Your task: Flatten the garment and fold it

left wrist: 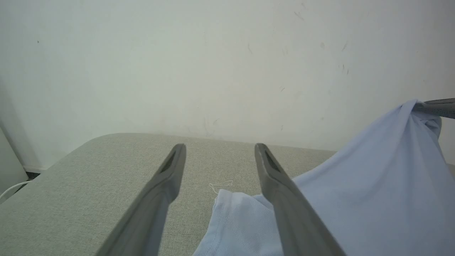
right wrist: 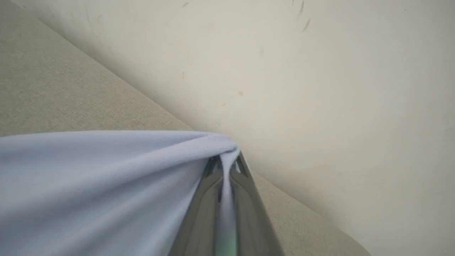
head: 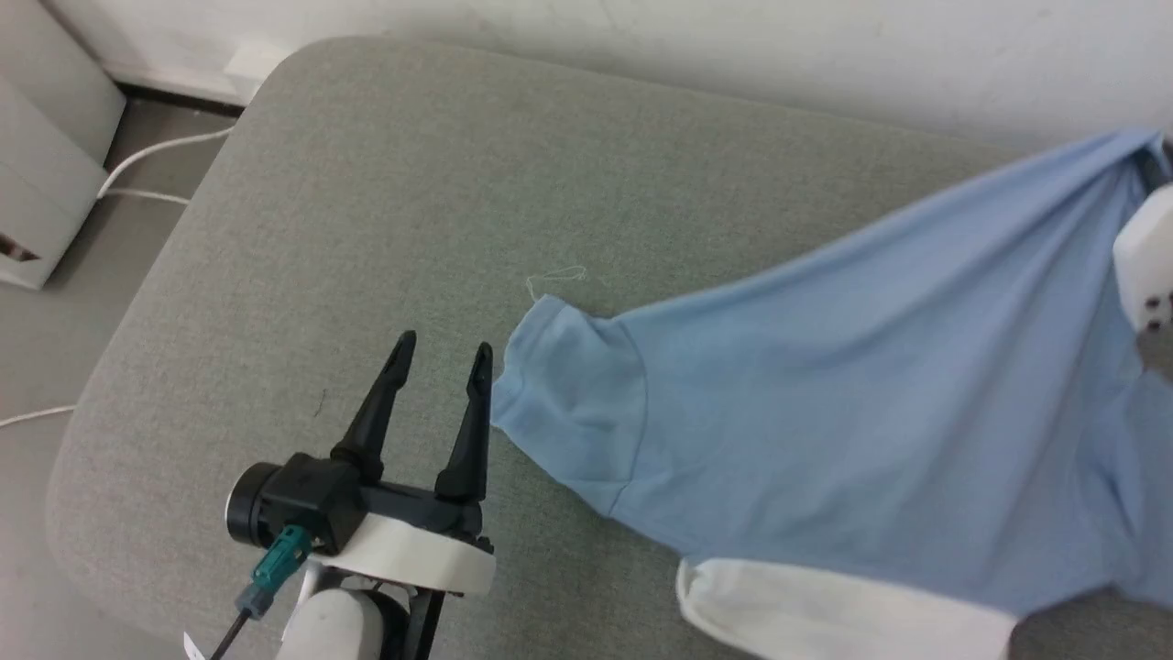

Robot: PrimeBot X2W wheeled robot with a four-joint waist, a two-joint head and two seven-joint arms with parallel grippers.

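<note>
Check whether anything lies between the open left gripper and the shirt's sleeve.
Nothing visible does. The left gripper is open right beside the sleeve, with only bare cushion between them. The right gripper is shut on the raised far end of the shirt.

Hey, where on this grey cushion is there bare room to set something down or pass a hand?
Bare: the far-left stretch of the cushion, bordered by the wall, its rounded left edge and the sleeve. Crowded: the right half, covered by the garment pinched by the right end effector; the open left end effector stands beside the sleeve.
</note>
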